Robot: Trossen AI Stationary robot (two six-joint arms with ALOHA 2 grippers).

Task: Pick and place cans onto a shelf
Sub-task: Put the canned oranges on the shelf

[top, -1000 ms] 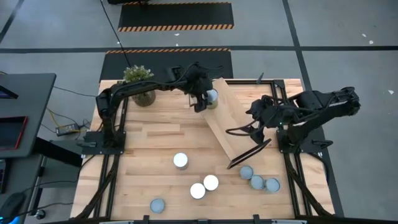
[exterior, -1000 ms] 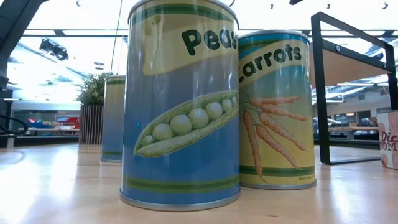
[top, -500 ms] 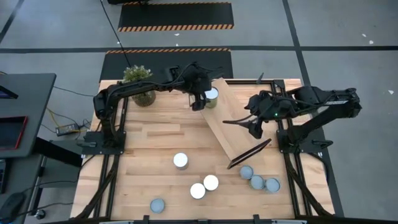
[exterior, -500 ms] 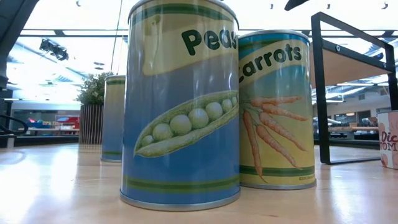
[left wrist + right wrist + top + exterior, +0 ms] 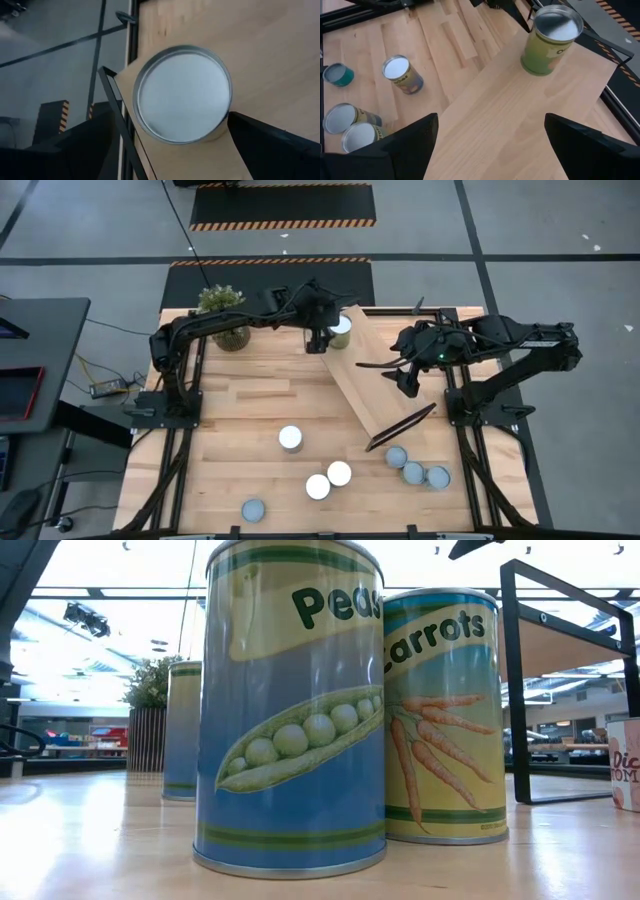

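Pale wood bench (image 5: pixel 240 410) carries seven cans near its front edge, among them a peas can (image 5: pixel 290 710) and a carrots can (image 5: pixel 445 715). Farther back, the right pincer (image 5: pixel 392 370) hovers spread wide above the slanted shelf (image 5: pixel 375 375). At the shelf's far end stands one can (image 5: pixel 341 330), the left pincer (image 5: pixel 322 338) apparently parted around it, fingers (image 5: pixel 270 150) beside its rim.

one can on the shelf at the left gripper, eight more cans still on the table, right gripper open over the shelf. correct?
Wrong count. The high view shows seven cans on the table, not eight: one, a pair, one near the front edge and three by the shelf's near end. One can stands on the shelf at the left gripper; the right gripper is open over the shelf.
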